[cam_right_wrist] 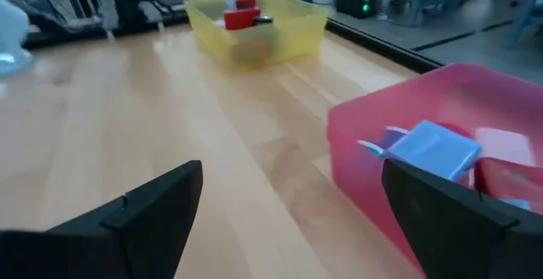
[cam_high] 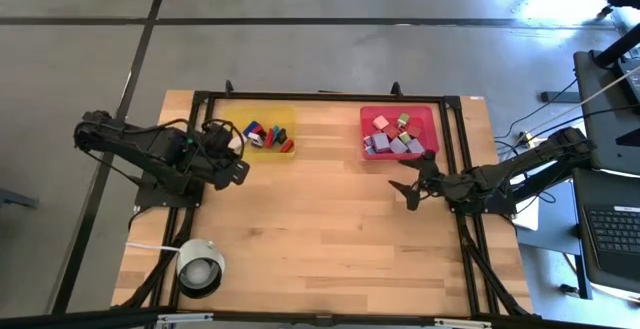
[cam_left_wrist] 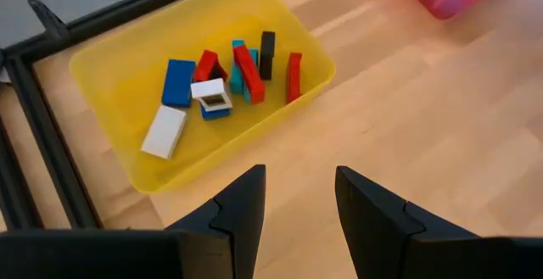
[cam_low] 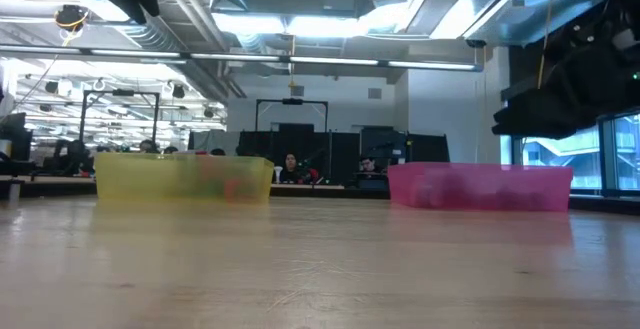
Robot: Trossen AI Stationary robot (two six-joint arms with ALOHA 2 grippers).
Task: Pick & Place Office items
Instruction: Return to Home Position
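Items (cam_left_wrist: 246,71) all in trays: red, blue, teal, white and black in the yellow tray (cam_left_wrist: 102,67), lilac, pink and green in the red tray (cam_high: 428,117). Near the yellow tray, left gripper (cam_left_wrist: 299,174), fingers apart, empty. Just beside the red tray, right gripper (cam_right_wrist: 293,170), fingers spread wide, empty.

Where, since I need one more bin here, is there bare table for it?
Bare wood spans the table between the left gripper and right gripper, and on to the edge by the white cylinder. Crowded: the opposite edge, where the yellow bin and red bin hold office items.
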